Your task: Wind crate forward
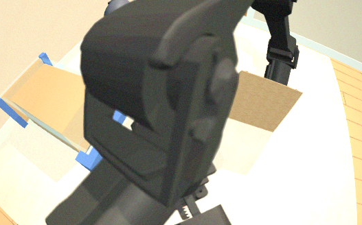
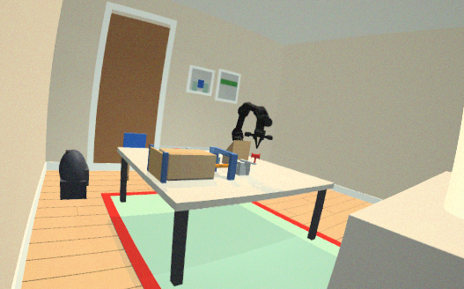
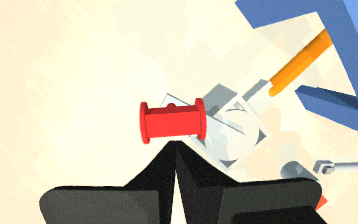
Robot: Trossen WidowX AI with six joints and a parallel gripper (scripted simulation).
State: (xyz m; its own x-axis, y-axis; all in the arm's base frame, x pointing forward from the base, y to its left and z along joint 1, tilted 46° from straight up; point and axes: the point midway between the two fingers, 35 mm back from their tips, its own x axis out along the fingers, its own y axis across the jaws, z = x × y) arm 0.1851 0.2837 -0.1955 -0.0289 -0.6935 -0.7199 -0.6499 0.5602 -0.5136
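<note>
The cardboard-brown crate (image 1: 46,90) (image 2: 187,165) sits flat in the clear-panelled cubby, with a gap between its front and the blue frame (image 2: 232,165) (image 3: 347,55) at the mouth. An orange strap (image 2: 222,166) (image 3: 300,62) runs from there toward the grey winch (image 2: 242,167) (image 3: 232,132). The winch handle's red spool-shaped grip (image 2: 255,157) (image 3: 172,122) stands beside and above the winch, its metal arm reaching over the winch top; the key is hidden. My gripper (image 2: 257,146) (image 3: 175,146) is shut and empty, above the red grip. In the top view the arm hides the winch and fingertips.
A brown board (image 1: 264,103) (image 2: 242,150) stands near the arm's base. A grey cylinder (image 3: 293,169) and a long metal tool (image 3: 352,166) lie beside the winch, with red pieces at the wrist view's lower right. The blue frame rises close to the winch.
</note>
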